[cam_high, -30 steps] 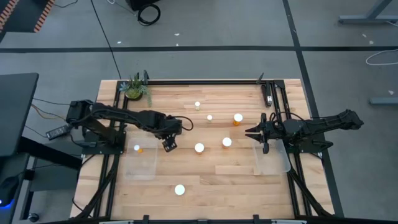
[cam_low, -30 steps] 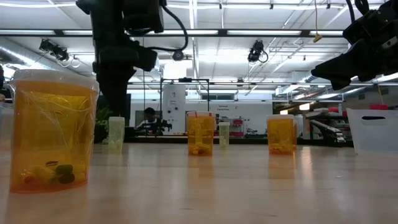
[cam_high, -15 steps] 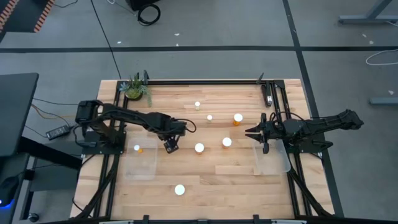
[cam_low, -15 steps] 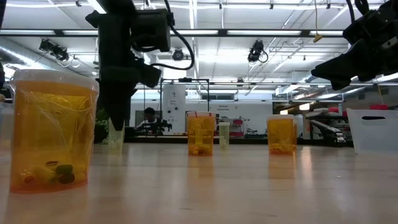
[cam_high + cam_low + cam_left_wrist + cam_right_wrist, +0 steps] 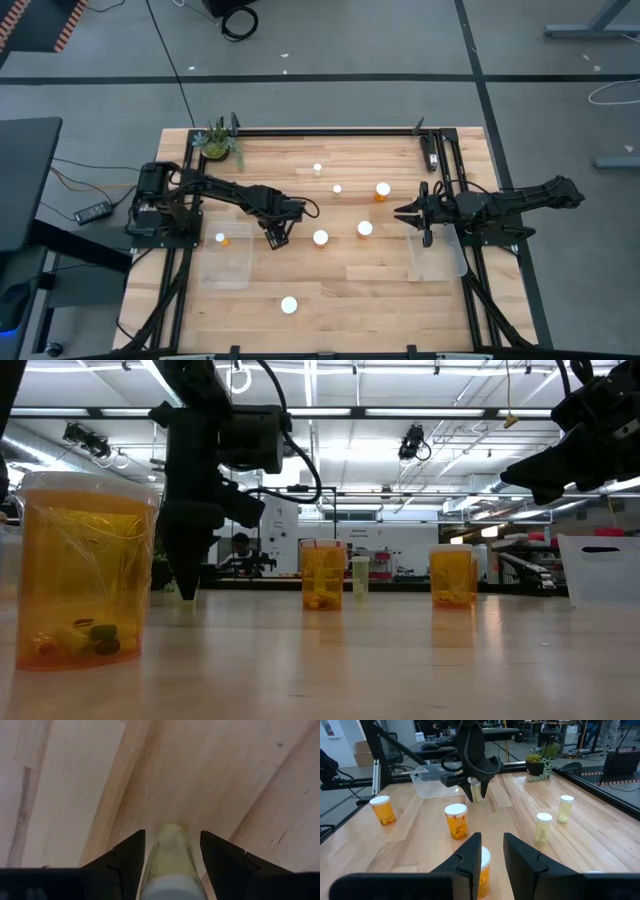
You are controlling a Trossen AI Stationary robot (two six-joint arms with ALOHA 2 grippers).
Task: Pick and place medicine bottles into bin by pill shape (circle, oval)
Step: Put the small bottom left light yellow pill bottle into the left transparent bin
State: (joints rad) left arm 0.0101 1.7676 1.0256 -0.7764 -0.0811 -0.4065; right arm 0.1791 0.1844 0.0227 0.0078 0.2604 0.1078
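Reaching down to the table, the left gripper [image 5: 274, 238] straddles a pale bottle [image 5: 170, 857], fingers on either side, not clearly clamped. Other medicine bottles [image 5: 320, 238] stand mid-table. At right, the right gripper [image 5: 406, 213] hovers empty, fingers narrowly apart.

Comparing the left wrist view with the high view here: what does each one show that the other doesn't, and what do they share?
Only the left wrist view shows the small pale translucent bottle with a white cap standing between the left gripper's dark fingers, one finger on each side of it.

Only the high view shows the wider layout: the clear plastic bin with an orange-bodied bottle inside, the small green potted plant, six white-capped bottles scattered over the table, and the right gripper waiting beside the second clear bin.

Both show the left gripper low over the light wooden table.
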